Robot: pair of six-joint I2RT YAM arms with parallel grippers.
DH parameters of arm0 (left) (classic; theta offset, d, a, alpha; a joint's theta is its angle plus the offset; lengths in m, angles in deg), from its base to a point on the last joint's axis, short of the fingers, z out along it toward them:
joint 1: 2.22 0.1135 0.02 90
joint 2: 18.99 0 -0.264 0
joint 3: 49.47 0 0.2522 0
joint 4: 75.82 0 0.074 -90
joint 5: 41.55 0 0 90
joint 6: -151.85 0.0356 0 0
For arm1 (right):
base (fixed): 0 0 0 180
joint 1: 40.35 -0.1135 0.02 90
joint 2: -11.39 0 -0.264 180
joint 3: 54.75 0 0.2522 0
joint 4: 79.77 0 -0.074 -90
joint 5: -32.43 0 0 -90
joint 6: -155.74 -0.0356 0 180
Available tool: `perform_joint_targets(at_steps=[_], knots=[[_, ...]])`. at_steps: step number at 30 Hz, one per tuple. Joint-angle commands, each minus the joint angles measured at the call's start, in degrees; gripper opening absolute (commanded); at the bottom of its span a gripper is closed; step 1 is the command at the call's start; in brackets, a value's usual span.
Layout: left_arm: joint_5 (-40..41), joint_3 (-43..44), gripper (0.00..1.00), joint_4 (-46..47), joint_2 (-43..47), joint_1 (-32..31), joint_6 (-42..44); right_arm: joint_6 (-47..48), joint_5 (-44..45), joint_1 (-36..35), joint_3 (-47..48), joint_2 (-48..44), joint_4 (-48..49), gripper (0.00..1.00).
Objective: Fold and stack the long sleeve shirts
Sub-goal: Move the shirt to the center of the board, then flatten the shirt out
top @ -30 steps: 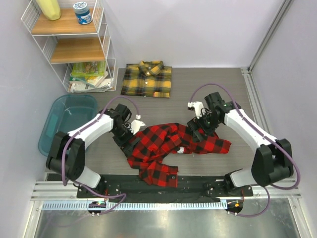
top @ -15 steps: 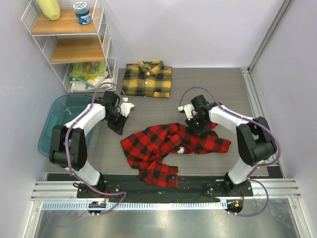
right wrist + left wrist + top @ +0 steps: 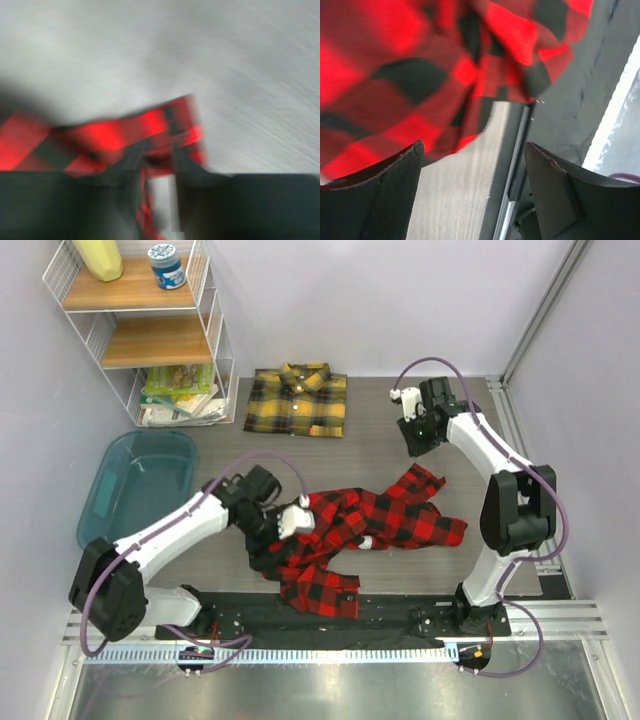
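Took in the grey table (image 3: 340, 465) first — found the red-and-black shirt (image 3: 350, 530) heaped near its front edge, unfolded and twisted. Noted the yellow-and-black shirt (image 3: 297, 400) well apart at the far side, already folded flat. Judged the step in hand as spreading the red one out before any fold. Saw the right gripper (image 3: 157, 159) narrowed but empty, raised clear of a corner of red cloth drawn toward the far right, though blurred in its own view. Saw the left gripper (image 3: 472, 147) wide, holding nothing, poised just over the shirt's left side. Would have pulled level and slowly, kept any pinched corner low, and set the left jaws on the opposite edge — so as to tension the cloth rather than drag the whole heap. Marked large checks, soft deep creases, one part trailing onto the near black strip (image 3: 400, 608), and a small white patch (image 3: 368, 543) near the middle.
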Motion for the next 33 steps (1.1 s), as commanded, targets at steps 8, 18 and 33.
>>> perform_joint_targets(at_steps=[8,18,33], knots=[[10.92,-4.63,0.72,13.44,-9.48,-6.59,-1.09,1.81,-10.77,-15.14,-24.20,-18.70,-8.76,0.80],[9.72,-0.69,0.00,11.96,-13.44,4.56,3.30,5.93,11.73,-9.88,-24.76,-2.29,6.45,0.12],[-12.70,23.84,0.11,-6.69,-16.78,25.67,2.55,12.27,8.74,1.82,-1.56,-5.78,-5.32,0.22]])
